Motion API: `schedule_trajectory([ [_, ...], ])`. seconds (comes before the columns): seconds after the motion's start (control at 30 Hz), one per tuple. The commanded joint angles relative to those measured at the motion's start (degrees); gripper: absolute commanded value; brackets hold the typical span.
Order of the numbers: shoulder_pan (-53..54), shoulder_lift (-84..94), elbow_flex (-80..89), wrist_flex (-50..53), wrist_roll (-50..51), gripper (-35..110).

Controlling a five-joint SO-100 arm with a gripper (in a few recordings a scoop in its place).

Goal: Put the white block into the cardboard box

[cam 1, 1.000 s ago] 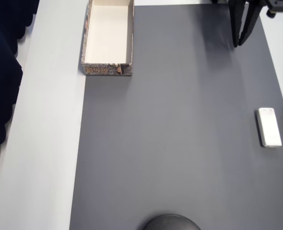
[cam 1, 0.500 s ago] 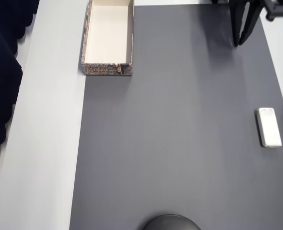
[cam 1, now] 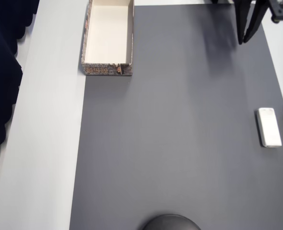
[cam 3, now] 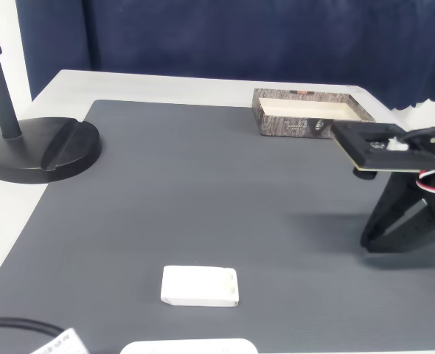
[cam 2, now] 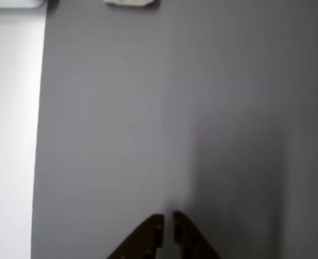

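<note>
Our gripper hangs over the dark mat with its jaws nearly closed and nothing between them. In the overhead view the block lies flat near the mat's right edge, well apart from the box at the far left corner. We should open the jaws first, swing over the block, line up across its narrow width, then lower straight down.
</note>
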Motion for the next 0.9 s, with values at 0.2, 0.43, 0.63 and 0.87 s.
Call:
schedule_trajectory([
  [0.2, 0.9, -22.4, -20.7, -1.1, 2.5, -2],
  [0.43, 0.4, -33.3, -30.9, -1.1, 0.2, -2],
  [0.63, -0.5, -40.2, -38.1, -1.0, -3.6, -2],
  [0.87, -1.8, -46.8, -44.8, -1.1, -3.7, -2],
])
